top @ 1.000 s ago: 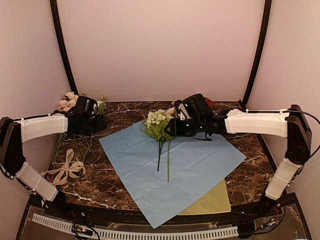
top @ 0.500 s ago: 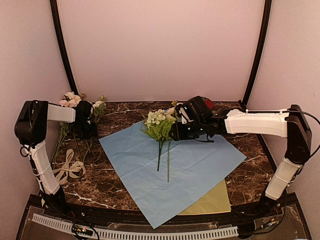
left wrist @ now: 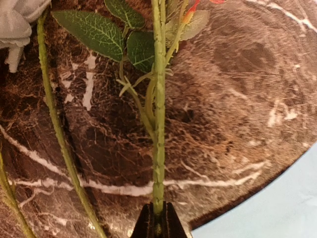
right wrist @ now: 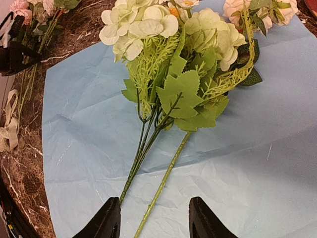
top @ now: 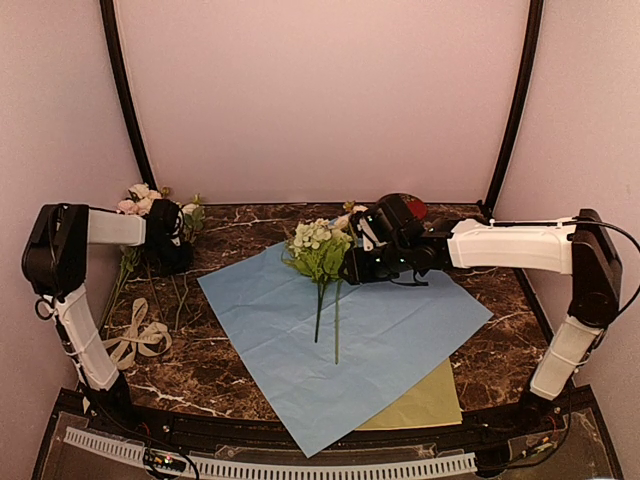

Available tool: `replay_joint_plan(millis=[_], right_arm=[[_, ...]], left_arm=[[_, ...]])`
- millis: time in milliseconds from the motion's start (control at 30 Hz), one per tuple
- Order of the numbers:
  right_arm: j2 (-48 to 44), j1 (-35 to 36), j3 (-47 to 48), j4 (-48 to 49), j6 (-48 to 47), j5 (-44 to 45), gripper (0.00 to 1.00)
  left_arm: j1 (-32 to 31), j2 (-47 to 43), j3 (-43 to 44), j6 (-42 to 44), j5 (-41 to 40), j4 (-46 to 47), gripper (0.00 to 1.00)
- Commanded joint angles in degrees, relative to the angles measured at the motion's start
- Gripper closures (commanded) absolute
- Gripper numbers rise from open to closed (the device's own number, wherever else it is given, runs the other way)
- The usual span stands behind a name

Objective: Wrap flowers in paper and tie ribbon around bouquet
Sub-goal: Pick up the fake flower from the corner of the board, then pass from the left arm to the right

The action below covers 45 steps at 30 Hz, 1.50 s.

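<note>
Left wrist view has our left gripper point(left wrist: 157, 224) pinched tight on one green stem point(left wrist: 158, 129) over the marble table point(left wrist: 237, 99). Our right gripper point(right wrist: 154, 213) hangs half open, holding nothing, above the flowers point(right wrist: 173, 59) already lying on the blue paper point(right wrist: 277, 148). More roses point(top: 138, 200) wait at far left, ribbon point(top: 135, 342) untouched near them. We'd say early days: no wrapping, no tying yet.

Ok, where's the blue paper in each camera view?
Top view: the paper lies mid-table, under the flowers.
Left wrist: the paper shows only as a corner, bottom right.
Right wrist: the paper fills most of the picture.
Shared landmark: the brown marble table, seen in all three.
</note>
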Motion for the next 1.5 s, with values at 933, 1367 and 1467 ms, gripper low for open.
replay_joint_plan(millis=[933,1367,1467], right_arm=[[-10.37,0.83,-5.22,47.78,5.13,-30.59,0.41],[-14.56,-4.47,-8.27,31.09,8.06,-22.01,1.00],[-14.01,-8.49,-6.69,19.27,7.90,-22.68,1.00]], left_arm=[[-43.79,-29.05,-11.35,2.59,24.23,48.06,1.00],[-44.92,-26.63,-9.27,4.53,19.23,40.47,0.32],[-44.86,-26.77,-8.80,6.50,13.60,34.58,0.24]])
